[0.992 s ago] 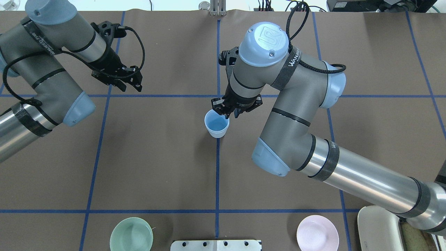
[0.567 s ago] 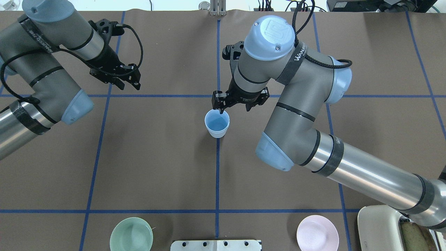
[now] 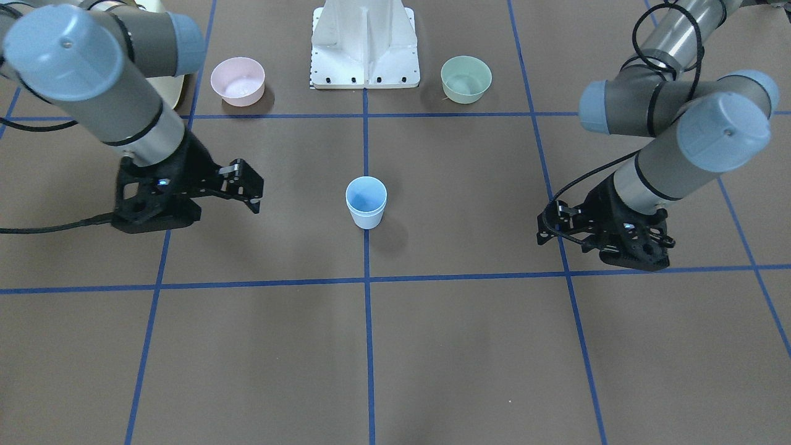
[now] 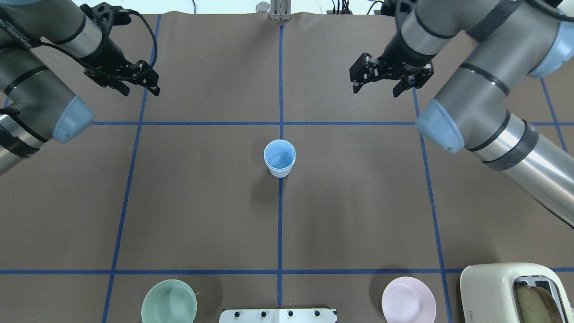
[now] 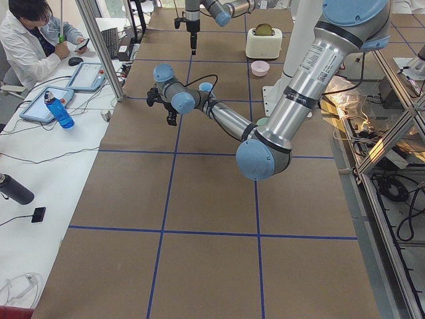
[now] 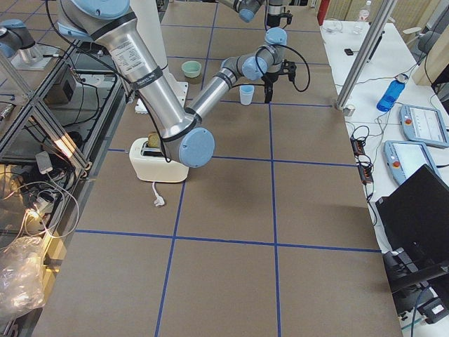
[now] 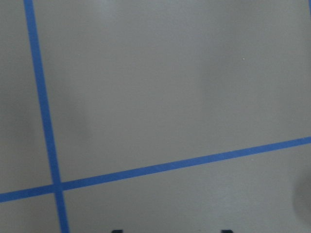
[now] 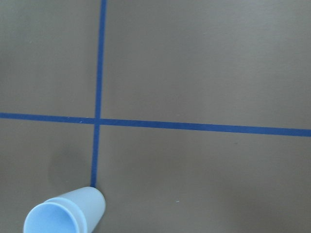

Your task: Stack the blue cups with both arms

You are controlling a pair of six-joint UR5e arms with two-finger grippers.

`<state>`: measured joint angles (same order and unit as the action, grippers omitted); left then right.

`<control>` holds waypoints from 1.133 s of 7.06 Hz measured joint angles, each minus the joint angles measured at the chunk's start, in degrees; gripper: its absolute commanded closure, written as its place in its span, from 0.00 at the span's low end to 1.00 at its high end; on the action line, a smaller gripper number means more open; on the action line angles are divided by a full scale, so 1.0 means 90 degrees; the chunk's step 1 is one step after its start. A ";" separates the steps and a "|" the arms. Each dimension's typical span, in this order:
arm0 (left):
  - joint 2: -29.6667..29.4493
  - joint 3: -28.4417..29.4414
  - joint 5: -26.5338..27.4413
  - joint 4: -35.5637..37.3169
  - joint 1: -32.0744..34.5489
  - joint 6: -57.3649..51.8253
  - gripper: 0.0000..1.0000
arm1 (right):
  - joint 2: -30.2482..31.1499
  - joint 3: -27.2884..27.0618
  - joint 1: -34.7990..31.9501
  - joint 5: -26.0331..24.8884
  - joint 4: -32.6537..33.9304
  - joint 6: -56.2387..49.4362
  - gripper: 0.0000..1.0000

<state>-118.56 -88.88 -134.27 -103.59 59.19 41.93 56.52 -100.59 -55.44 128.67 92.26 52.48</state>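
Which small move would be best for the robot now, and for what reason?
Probably only to park both arms and stop. The blue cups appear nested as one upright stack on the blue tape line, and the left gripper and right gripper are open, empty and well away from the stack, so nothing seems left to grasp.

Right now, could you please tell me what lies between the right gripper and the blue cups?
Between the right gripper and the blue cups lies only bare brown table, crossed by one blue tape line, clearest in the overhead view.
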 measured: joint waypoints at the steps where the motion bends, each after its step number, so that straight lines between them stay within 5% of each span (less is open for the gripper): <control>1: 0.0146 0.0003 -0.0174 0.0038 0.0269 -0.0424 0.01 | 0.0259 -0.0013 -0.0447 -0.0043 0.0004 -0.0384 0.00; 5: 0.1413 -0.0009 -0.0795 0.0328 0.1714 -0.3092 0.00 | 0.1981 0.0105 -0.2148 -0.0045 0.0047 -0.2752 0.00; 8: 0.1898 -0.0234 -0.0771 0.2140 0.2862 -0.5260 0.00 | 0.3548 0.0034 -0.3179 -0.0070 0.0038 -0.4220 0.00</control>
<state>-101.47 -90.99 -141.20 -84.33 84.94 -5.41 88.45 -100.29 -84.05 128.04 92.61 14.51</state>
